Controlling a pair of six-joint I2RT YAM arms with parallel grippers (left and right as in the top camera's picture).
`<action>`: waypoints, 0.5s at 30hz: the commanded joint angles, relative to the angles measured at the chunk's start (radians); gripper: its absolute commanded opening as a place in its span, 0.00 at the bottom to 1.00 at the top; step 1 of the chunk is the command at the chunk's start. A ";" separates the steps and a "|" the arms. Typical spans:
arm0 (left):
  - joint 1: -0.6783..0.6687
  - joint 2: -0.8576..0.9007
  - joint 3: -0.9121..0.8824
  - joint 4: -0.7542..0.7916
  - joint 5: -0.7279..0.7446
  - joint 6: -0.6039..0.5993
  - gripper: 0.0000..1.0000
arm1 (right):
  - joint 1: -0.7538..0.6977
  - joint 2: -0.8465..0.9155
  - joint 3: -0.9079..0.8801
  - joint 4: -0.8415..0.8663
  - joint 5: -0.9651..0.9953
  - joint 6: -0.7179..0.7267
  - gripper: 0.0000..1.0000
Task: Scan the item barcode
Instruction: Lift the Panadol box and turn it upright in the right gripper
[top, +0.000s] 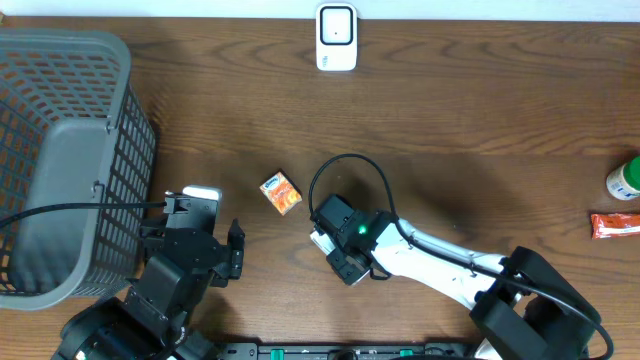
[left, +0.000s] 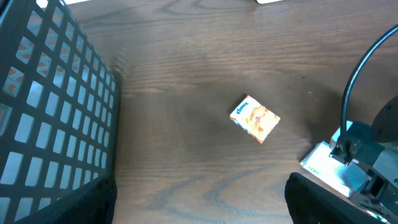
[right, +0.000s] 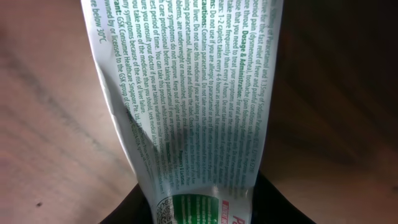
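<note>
Dark wooden table (top: 480, 150) carries one grey plastic mesh basket (top: 60, 160), one white scanner (top: 336, 38), one small orange packet (top: 281, 193), one green-capped bottle (top: 624, 178) and one red wrapper (top: 614, 225); we count two grippers; the right gripper (right: 199, 208) pinches one white green-printed medicine box (right: 199, 93) near the table's middle; the left gripper (left: 202, 208) hangs wide apart, empty.

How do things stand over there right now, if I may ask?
Left gripper open, idle. Right gripper shut on box. Packet lies beside; way to scanner clear.

White medicine box (right: 193, 93) between end effector fingers (right: 283, 208)
</note>
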 joint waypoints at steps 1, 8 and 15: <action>-0.003 -0.001 -0.003 -0.003 -0.013 -0.005 0.85 | -0.022 0.029 -0.005 -0.019 -0.203 -0.020 0.27; -0.003 -0.001 -0.003 -0.003 -0.014 -0.005 0.85 | -0.153 -0.097 0.042 -0.097 -0.541 -0.209 0.26; -0.003 -0.001 -0.003 -0.003 -0.013 -0.005 0.85 | -0.282 -0.228 0.042 -0.144 -0.828 -0.308 0.24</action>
